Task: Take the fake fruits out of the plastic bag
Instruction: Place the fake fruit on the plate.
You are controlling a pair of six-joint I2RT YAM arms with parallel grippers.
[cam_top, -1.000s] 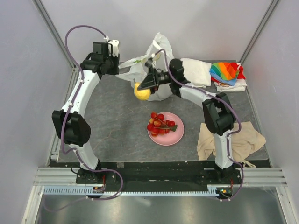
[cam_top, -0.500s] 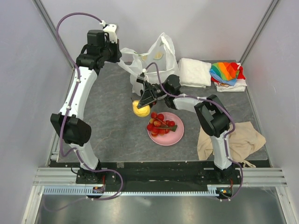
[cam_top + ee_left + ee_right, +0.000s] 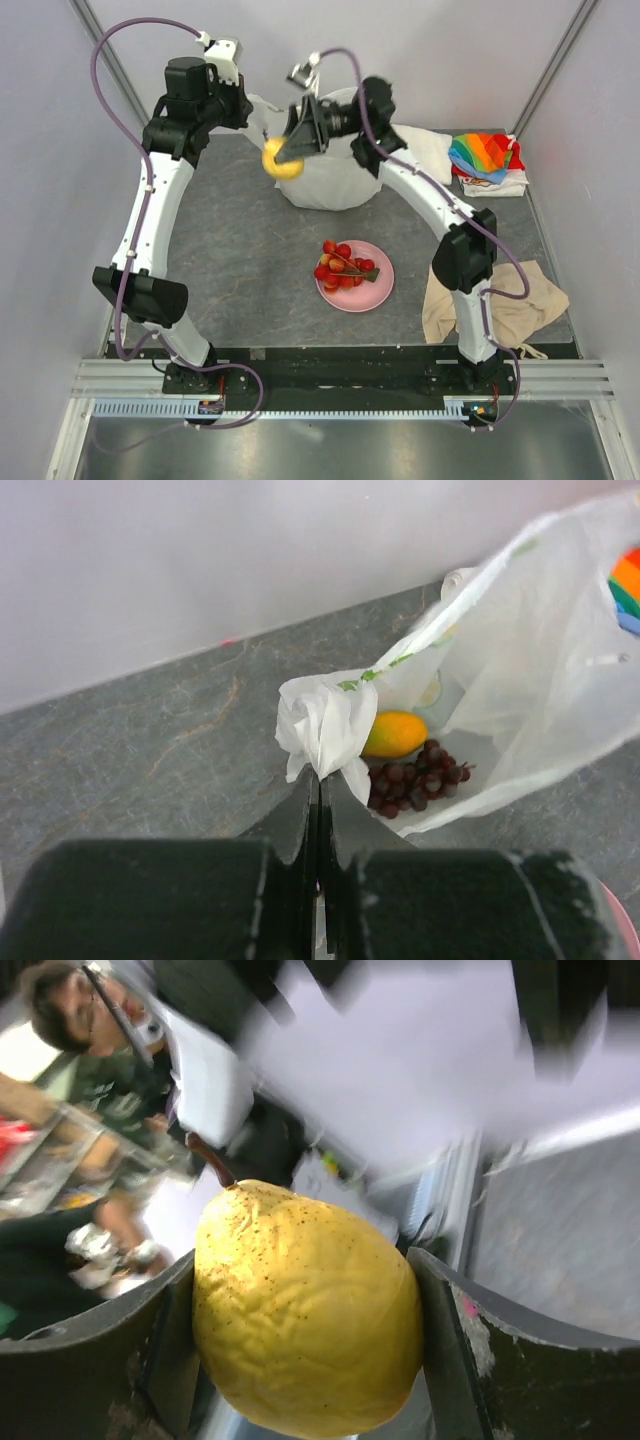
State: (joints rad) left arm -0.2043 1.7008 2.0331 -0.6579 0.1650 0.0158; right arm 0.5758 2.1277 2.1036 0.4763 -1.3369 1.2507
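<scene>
The plastic bag (image 3: 330, 172) lies at the back middle of the table. My left gripper (image 3: 250, 112) is shut on a bunched edge of the bag (image 3: 322, 723) and holds it up. In the left wrist view the orange-green mango (image 3: 394, 734) and the dark grape bunch (image 3: 416, 778) lie inside the open bag. My right gripper (image 3: 287, 157) is shut on the yellow pear (image 3: 280, 162) and holds it in the air at the bag's left, close to my left gripper. The pear (image 3: 300, 1290) fills the right wrist view between the fingers. The red cherry cluster (image 3: 342, 264) lies on the pink plate (image 3: 378, 292).
A folded white cloth (image 3: 422, 152) and a rainbow cloth (image 3: 484, 155) lie at the back right. A beige cloth (image 3: 500, 300) lies at the right by the right arm. Grey walls close in the back and sides.
My right gripper has swung the pear from low near the plate up and back to the left. My left gripper has lifted the bag's edge higher and the bag has spread.
</scene>
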